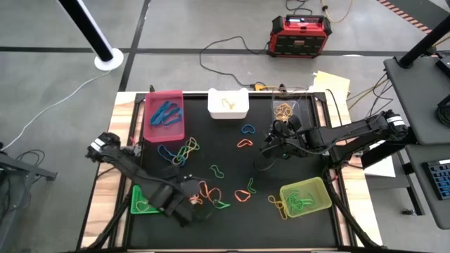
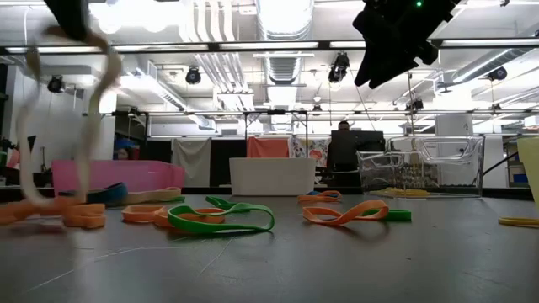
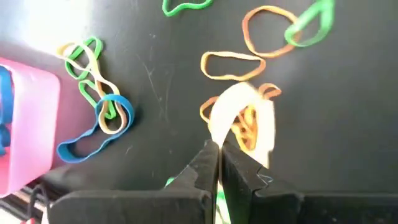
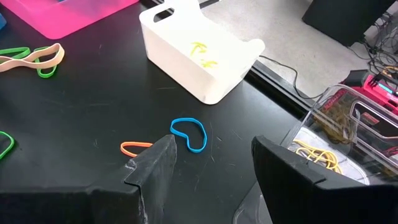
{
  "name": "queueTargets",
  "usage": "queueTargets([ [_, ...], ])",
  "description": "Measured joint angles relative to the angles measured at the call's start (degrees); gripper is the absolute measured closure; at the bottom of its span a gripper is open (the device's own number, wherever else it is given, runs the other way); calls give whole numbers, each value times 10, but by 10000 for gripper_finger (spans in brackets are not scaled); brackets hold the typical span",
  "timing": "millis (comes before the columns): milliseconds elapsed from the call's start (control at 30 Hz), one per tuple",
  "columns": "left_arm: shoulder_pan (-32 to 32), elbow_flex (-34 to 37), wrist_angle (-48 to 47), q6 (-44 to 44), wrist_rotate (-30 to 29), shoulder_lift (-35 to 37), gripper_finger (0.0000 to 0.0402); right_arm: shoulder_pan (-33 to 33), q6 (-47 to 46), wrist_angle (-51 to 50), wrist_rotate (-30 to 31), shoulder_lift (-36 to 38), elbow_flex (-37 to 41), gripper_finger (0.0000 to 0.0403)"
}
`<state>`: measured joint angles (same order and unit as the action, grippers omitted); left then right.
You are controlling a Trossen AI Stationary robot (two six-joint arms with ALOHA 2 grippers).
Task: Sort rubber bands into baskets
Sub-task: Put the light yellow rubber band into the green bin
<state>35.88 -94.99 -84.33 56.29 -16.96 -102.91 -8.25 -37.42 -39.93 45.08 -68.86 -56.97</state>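
My left gripper (image 3: 217,158) is shut on a tan rubber band (image 3: 239,118) above the mat's near left part (image 1: 190,204). Loose orange rubber bands (image 3: 230,65) and green ones (image 2: 223,219) lie flat on the black mat below it. My right gripper (image 4: 212,143) stands open and holds nothing, raised above the mat's far right (image 1: 274,140), over a blue band (image 4: 189,134). The baskets ring the mat: pink (image 1: 164,116), white (image 1: 228,103), clear (image 1: 292,109), yellow-green (image 1: 306,197) and green (image 1: 144,200). My left gripper pinches the tan band's top end (image 3: 219,144) between its two fingertips, coming from above and pointing steeply down. The band hangs below the fingers as a slack loop (image 2: 93,109). Whether its lower end (image 2: 34,198) clears the orange bands on the mat, I cannot tell.
A tangle of blue, tan and green bands (image 3: 102,109) lies beside the pink basket. More bands are scattered over the mat's middle (image 1: 244,143). A red-and-black box (image 1: 301,35) and cables lie on the floor beyond the table's far edge.
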Motion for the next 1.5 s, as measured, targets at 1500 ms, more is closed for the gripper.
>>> queueTargets([
  [1500, 99, 378, 129, 147, 292, 239, 401, -1, -41, 42, -21, 0, 31, 197],
])
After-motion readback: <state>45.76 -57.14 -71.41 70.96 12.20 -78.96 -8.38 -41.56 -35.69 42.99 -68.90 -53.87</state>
